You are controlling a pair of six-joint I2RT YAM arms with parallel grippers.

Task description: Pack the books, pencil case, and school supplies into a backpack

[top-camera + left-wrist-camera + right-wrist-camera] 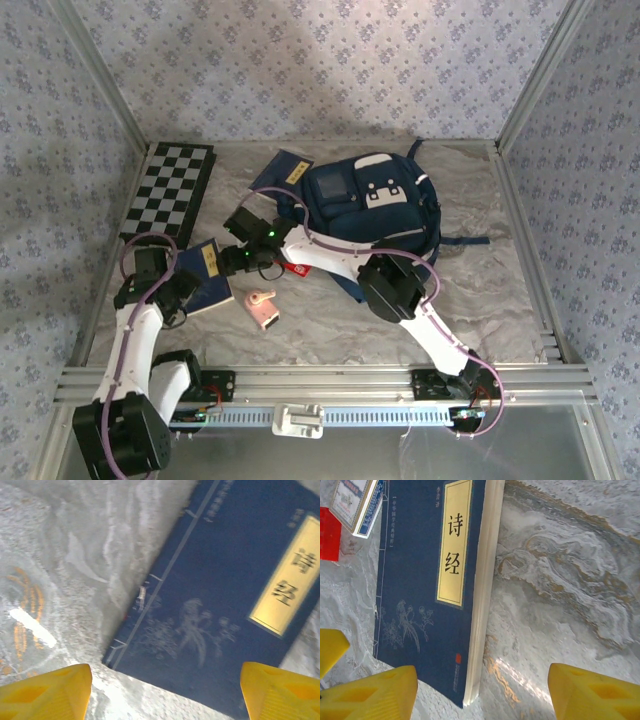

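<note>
Navy book (215, 595) flat on table (560, 580). Left fingers (50, 692) apart, empty, book just ahead, slanted. Right fingers (590, 692) apart, empty, straddling page edge, long axis running away.

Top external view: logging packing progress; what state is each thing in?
backpack: lying flat.
near navy book: closed, flat, unpacked.
far navy book: closed, at backpack's far-left corner.
pencil case: on table, unpacked.
pink gadget: on table, unpacked.
left fingers: open, empty.
right fingers: open, empty.
</note>
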